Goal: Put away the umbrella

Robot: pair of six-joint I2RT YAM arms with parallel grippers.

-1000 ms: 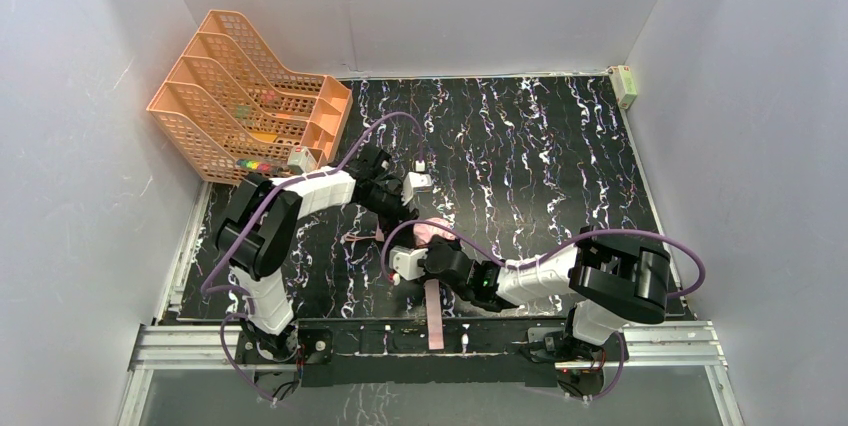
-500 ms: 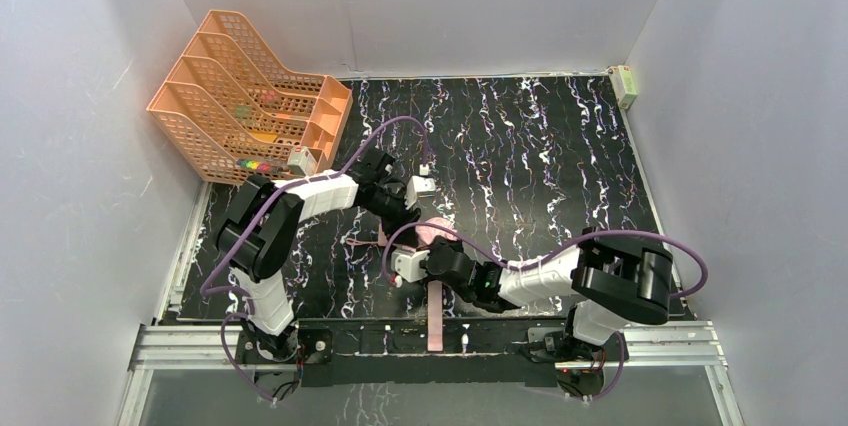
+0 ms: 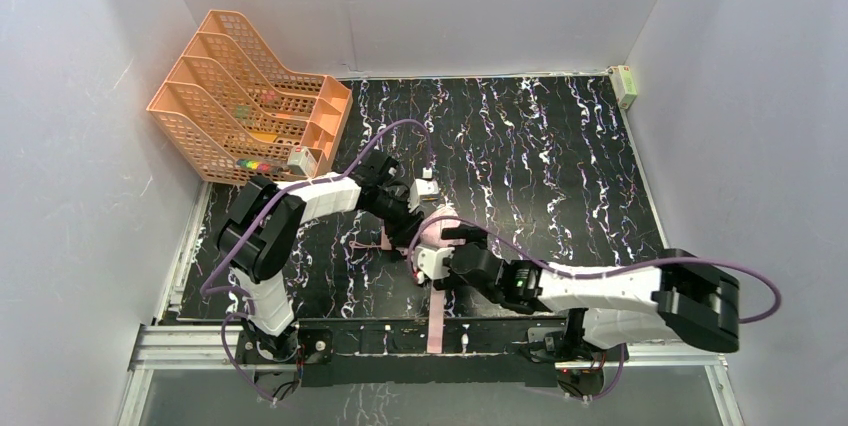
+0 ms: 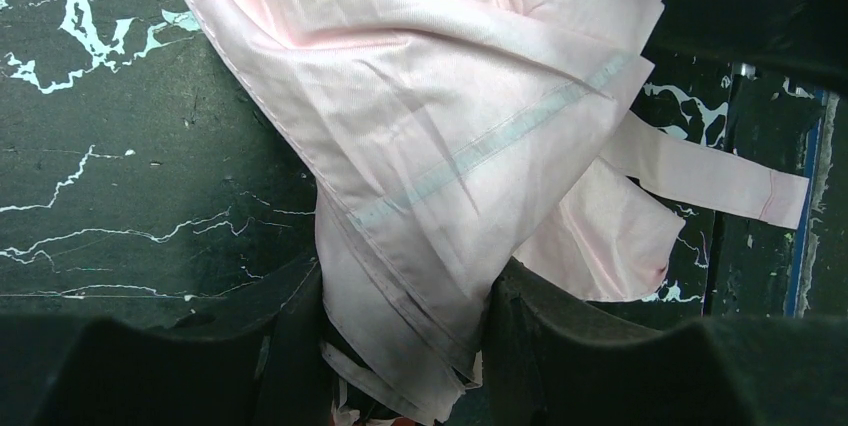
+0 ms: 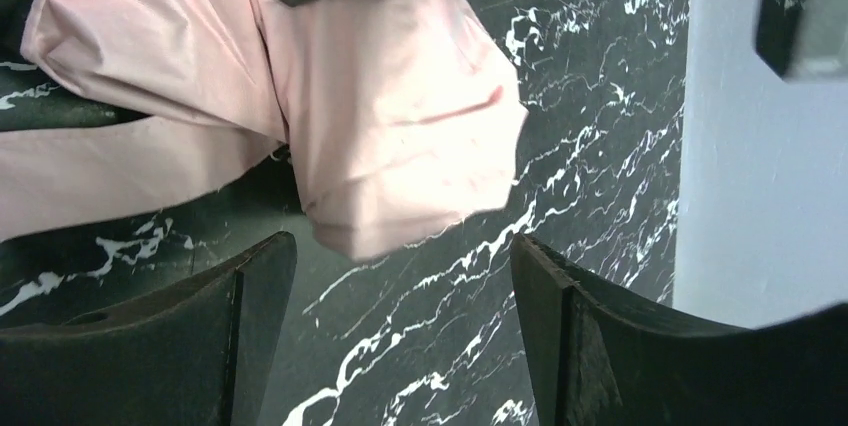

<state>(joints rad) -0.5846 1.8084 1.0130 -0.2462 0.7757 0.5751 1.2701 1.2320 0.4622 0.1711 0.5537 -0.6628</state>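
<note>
1. Where the two arms meet, near the front middle of the dark marbled tabletop, the umbrella lies as a crumpled pale pink bundle.
2. The left gripper is clamped on it. A gathered fold of the pink fabric is pinched between its two fingers and fills the gap between them.
3. Those jaws stand only partly closed, as far as the bunched cloth lets them.
4. The right gripper is spread wide, its dark fingers well apart and gripping nothing.
5. A rounded lobe of the pink fabric sits just ahead of the right fingertips, over the tabletop. From here I cannot tell whether it brushes them.
6. From above, both grippers crowd the same bundle, the left from the far side and the right from the near side.
7. An orange rack stands in the far left corner, well apart from the umbrella.
</note>
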